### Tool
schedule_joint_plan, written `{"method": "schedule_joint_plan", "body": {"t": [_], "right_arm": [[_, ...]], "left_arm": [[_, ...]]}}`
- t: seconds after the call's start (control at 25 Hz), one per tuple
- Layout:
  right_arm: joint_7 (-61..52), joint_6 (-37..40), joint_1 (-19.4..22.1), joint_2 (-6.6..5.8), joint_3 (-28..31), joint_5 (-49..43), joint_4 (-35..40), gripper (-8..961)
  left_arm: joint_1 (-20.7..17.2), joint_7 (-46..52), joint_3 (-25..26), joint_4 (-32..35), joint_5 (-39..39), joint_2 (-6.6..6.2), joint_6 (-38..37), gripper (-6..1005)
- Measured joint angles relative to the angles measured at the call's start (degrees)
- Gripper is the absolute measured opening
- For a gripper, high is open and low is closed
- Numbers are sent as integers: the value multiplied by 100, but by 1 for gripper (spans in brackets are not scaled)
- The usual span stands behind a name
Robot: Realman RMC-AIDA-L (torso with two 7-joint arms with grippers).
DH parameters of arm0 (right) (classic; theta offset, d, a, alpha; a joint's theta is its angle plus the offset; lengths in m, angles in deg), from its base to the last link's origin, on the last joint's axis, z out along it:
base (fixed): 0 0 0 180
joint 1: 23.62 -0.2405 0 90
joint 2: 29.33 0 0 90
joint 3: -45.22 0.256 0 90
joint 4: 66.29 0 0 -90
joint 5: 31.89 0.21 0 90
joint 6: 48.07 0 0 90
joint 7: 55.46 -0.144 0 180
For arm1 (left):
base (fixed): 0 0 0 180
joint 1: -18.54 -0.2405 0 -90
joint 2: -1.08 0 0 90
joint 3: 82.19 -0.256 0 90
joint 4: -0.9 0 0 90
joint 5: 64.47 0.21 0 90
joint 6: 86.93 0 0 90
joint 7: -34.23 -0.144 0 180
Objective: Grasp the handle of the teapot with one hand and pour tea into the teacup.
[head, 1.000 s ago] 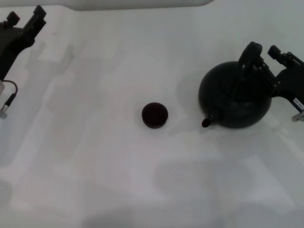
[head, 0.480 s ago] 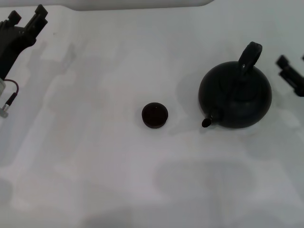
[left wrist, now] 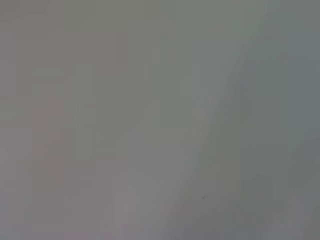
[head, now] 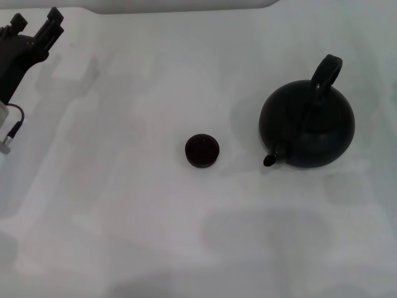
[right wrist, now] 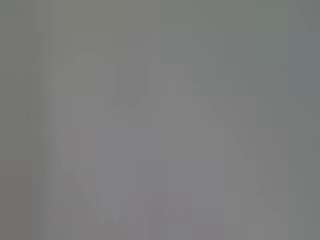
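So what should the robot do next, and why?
Probably keep the right arm, now out of view, away from the handle: the teapot stands released on the table, spout facing the teacup. The left tool sits parked at the far left corner.

White tabletop [head: 155,236] fills the head view, matte and faintly mottled with soft grey shadows. A darker grey band [head: 180,5] runs along its far edge. Both wrist views show only a blank grey surface [left wrist: 160,120] with no distinguishable detail.
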Motion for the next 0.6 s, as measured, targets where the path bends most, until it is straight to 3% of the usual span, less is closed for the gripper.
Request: {"method": "schedule_joint_plan", "body": {"t": [0.6], "right_arm": [[-181,-138,3,1,-3,260,48,870]], "left_arm": [[3,-72,9,-16,-2,19,-95,879]]}}
